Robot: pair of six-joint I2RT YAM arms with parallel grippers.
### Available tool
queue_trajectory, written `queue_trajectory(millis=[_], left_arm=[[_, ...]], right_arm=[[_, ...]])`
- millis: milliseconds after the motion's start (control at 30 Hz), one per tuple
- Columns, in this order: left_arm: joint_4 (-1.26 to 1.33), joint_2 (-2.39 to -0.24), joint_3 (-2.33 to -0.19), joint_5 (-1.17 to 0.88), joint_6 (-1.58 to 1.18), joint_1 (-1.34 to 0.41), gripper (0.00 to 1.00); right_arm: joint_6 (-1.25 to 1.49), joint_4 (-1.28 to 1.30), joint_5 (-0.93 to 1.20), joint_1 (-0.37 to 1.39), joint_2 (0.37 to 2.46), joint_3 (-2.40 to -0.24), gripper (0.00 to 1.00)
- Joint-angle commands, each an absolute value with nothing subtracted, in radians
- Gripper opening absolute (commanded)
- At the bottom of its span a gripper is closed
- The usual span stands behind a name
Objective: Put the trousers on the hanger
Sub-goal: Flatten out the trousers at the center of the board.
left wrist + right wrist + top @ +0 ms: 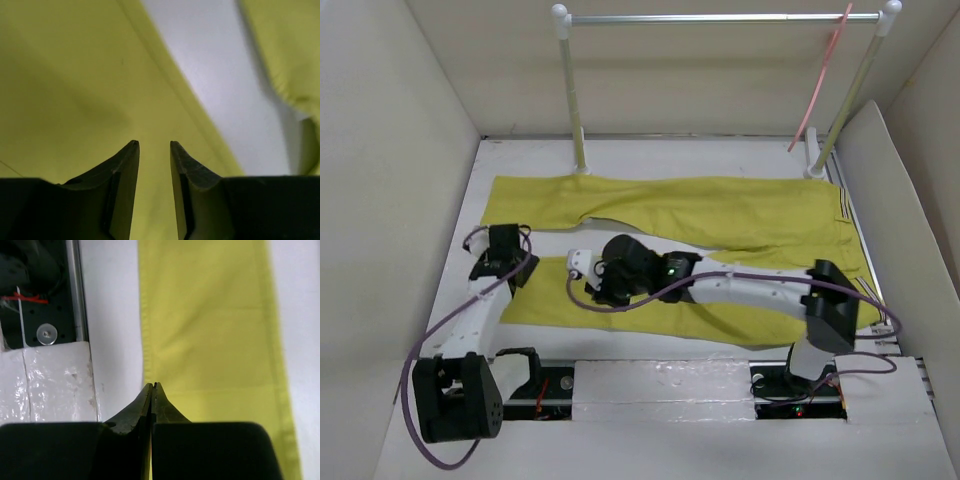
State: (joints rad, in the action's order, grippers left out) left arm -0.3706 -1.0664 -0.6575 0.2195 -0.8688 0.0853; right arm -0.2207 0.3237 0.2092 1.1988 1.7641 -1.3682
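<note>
The mustard yellow-green trousers [720, 215] lie flat on the white table, legs pointing left, striped waistband at the right. The pale pink hanger [823, 70] hangs from the rack rail at the far right, away from both arms. My left gripper [507, 242] is over the left end of the near leg; in the left wrist view it [154, 144] is open, with cloth [60, 75] below the gap. My right gripper [578, 266] reaches left over the near leg; in the right wrist view it [153, 385] is shut at the leg's [210, 315] near edge, with no cloth seen between the fingertips.
A white-posted rack with a metal rail [720, 17] stands at the back of the table. White walls close in the left, right and far sides. A white foam block [50, 385] and a metal rail [77, 290] run along the near edge.
</note>
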Motion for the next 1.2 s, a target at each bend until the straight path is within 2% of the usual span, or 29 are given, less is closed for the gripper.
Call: queue_trajectory(millis=[0,67,167,233,267,367,533,567,833,933,967,1000,1033,1100,1167], left_arm=[[-0.301,-1.038,-0.513,0.06,-0.969,0.015,0.27],[-0.27,-1.08,-0.482,0.02,-0.974,0.015,0.21],[-0.267,-1.161,-0.5,0.064,-0.942,0.015,0.2],[-0.279,-1.207,-0.523,0.118,-0.913,0.075,0.2],[-0.282,-1.253,-0.553,0.13,-0.87,0.107,0.2],[-0.298,-1.333,-0.629,0.192,-0.819,0.224,0.2],[-0.288,-1.426,-0.735,0.209,-0.756,0.35,0.2],[-0.293,-1.434,-0.767,0.213,-0.758,0.35,0.2],[-0.374,-1.389,-0.854,0.225,-0.73,0.377,0.21],[-0.439,-1.242,-0.816,0.256,-0.723,0.377,0.29],[-0.445,-1.198,-0.764,0.256,-0.726,0.377,0.44],[-0.414,-1.102,-0.697,0.186,-0.727,0.394,0.71],[-0.414,-1.101,-0.668,0.186,-0.727,0.394,0.71],[-0.367,-1.101,-0.629,0.131,-0.747,0.394,0.79],[-0.339,-1.153,-0.617,0.114,-0.765,0.385,0.82]], right_arm=[[-0.144,0.278,0.158,1.135,1.62,-1.29,0.0],[-0.095,0.278,0.141,1.077,1.537,-1.215,0.0],[-0.048,0.275,0.114,0.994,1.412,-1.131,0.03],[-0.014,0.285,0.106,0.944,1.355,-1.102,0.13],[-0.006,0.311,0.106,0.895,1.306,-1.083,0.23],[0.027,0.343,0.103,0.829,1.217,-1.036,0.36],[0.032,0.383,0.101,0.697,1.105,-0.963,0.43],[0.031,0.393,0.103,0.681,1.092,-0.953,0.47],[0.034,0.457,0.179,0.614,0.99,-0.887,0.56],[0.032,0.463,0.218,0.614,0.963,-0.87,0.56],[0.034,0.469,0.231,0.614,0.951,-0.859,0.56],[0.034,0.454,0.251,0.623,0.939,-0.835,0.57],[0.034,0.454,0.252,0.623,0.939,-0.834,0.57],[0.037,0.431,0.273,0.632,0.937,-0.815,0.57],[0.032,0.416,0.304,0.643,0.946,-0.811,0.57]])
